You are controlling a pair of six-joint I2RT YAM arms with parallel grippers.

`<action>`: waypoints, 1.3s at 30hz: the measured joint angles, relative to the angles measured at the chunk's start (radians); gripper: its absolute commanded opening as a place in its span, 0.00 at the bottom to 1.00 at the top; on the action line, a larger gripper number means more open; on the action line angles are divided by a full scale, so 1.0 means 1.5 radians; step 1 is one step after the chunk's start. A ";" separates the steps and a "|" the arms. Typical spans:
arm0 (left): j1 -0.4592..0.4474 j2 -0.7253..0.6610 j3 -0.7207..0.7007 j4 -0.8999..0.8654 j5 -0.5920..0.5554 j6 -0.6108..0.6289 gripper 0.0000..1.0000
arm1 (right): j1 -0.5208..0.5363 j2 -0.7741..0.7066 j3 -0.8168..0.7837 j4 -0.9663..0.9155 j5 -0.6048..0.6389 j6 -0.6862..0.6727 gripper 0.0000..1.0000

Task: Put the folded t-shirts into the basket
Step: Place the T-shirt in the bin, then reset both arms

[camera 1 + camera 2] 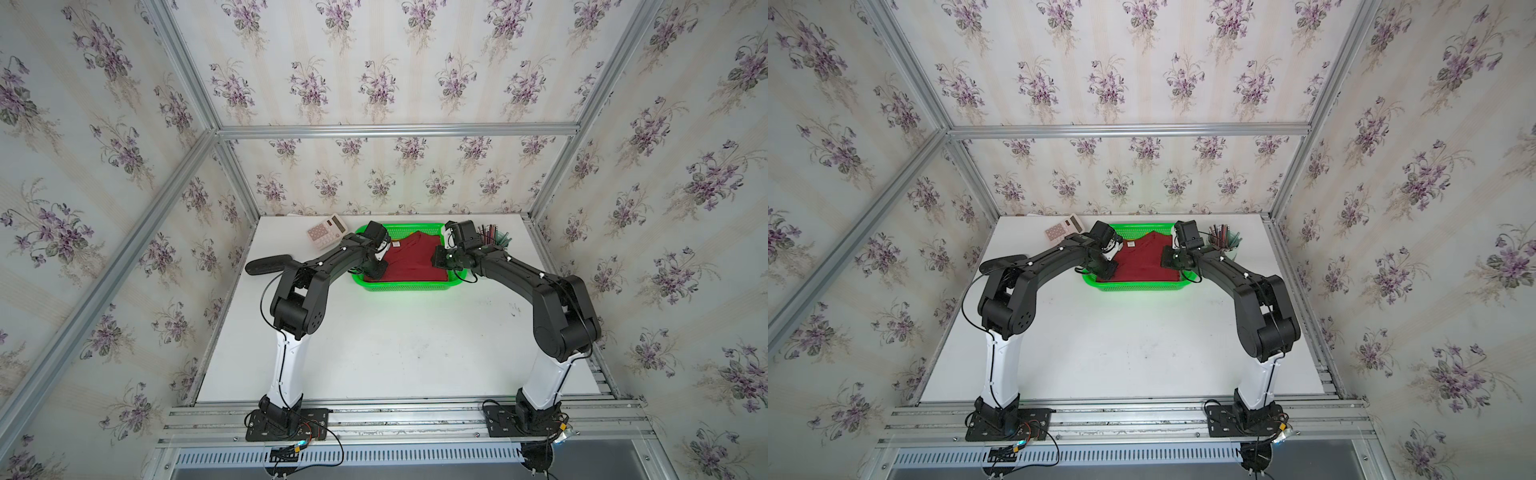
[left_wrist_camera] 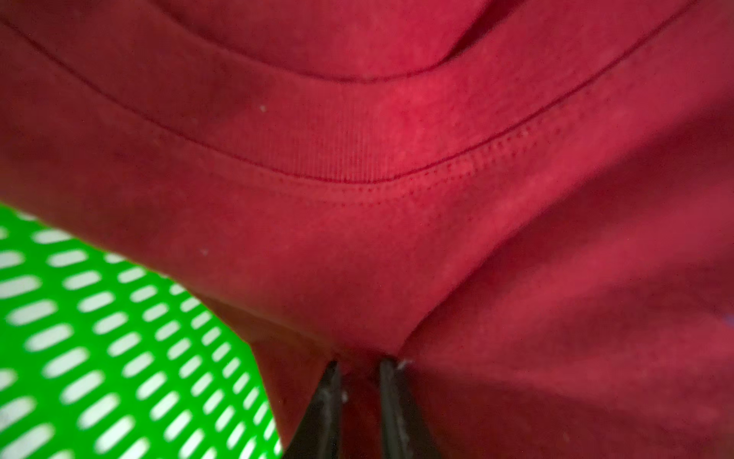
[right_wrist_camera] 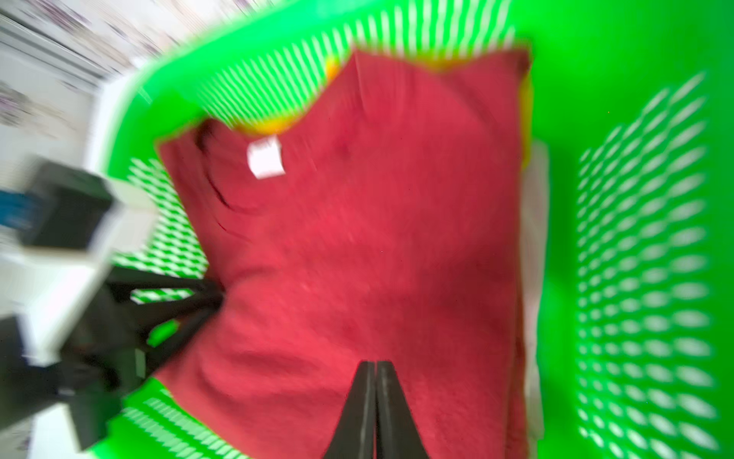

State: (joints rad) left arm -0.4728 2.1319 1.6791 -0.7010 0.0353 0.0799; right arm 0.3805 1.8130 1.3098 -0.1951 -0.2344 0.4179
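Left wrist view: your left gripper [image 2: 360,367] is clamped on the near edge of the red shirt [image 2: 357,238], which spreads ahead of it inside the basket [image 2: 99,330]. Your right gripper [image 3: 375,363], jaws together, hangs over the shirt's opposite side.

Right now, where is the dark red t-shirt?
In both top views the dark red t-shirt lies inside the green basket at the back of the table, between the left gripper and the right gripper.

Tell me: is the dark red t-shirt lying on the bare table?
No, in a top view the dark red t-shirt lies inside the green basket.
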 measured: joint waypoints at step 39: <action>0.085 -0.607 -0.454 0.195 -0.379 -0.299 0.79 | 0.063 -0.203 -0.078 0.181 -0.088 0.029 0.48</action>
State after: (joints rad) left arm -0.3447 1.2217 0.9985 -0.4080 -0.5339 -0.3679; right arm 0.4755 1.5082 1.1927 0.0761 -0.3668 0.4610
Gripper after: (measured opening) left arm 0.790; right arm 0.355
